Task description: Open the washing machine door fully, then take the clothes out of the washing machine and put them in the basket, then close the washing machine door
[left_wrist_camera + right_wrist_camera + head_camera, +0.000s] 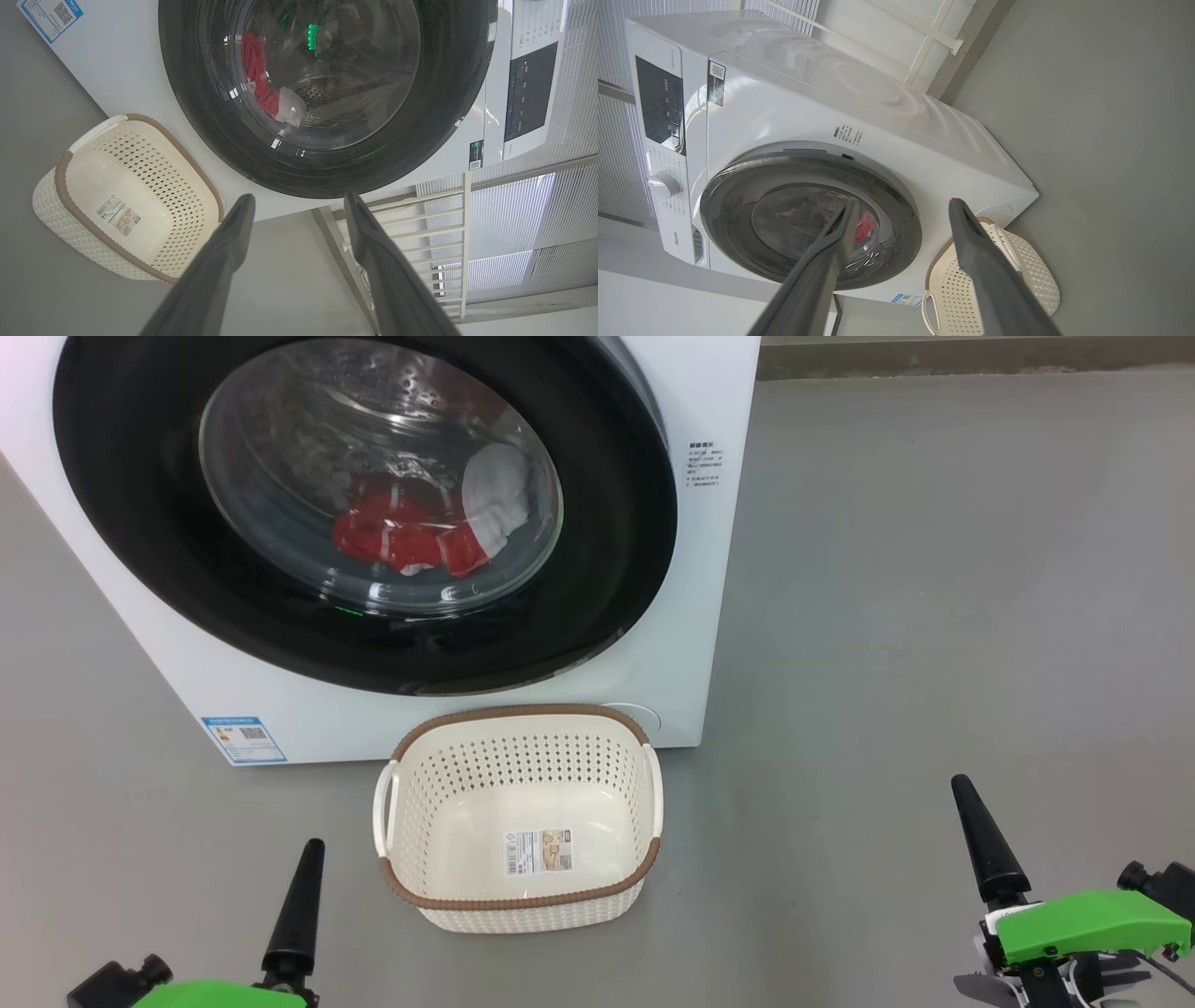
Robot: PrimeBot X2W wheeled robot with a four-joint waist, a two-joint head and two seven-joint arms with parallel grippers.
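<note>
Left end effector [299, 205] and right end effector [901, 207] hang released. Beyond them the basket [523, 900] holds only a paper label [539, 851]. Farther, the washing machine [714, 616], blue QR sticker [245, 739] lower left, has its door [140, 523] shut over red-and-white clothes [401, 537].

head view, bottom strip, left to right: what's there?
left gripper, jaws open → basket, empty apart from its paper label → right gripper, jaws open. All three sit in front of the washing machine.
</note>
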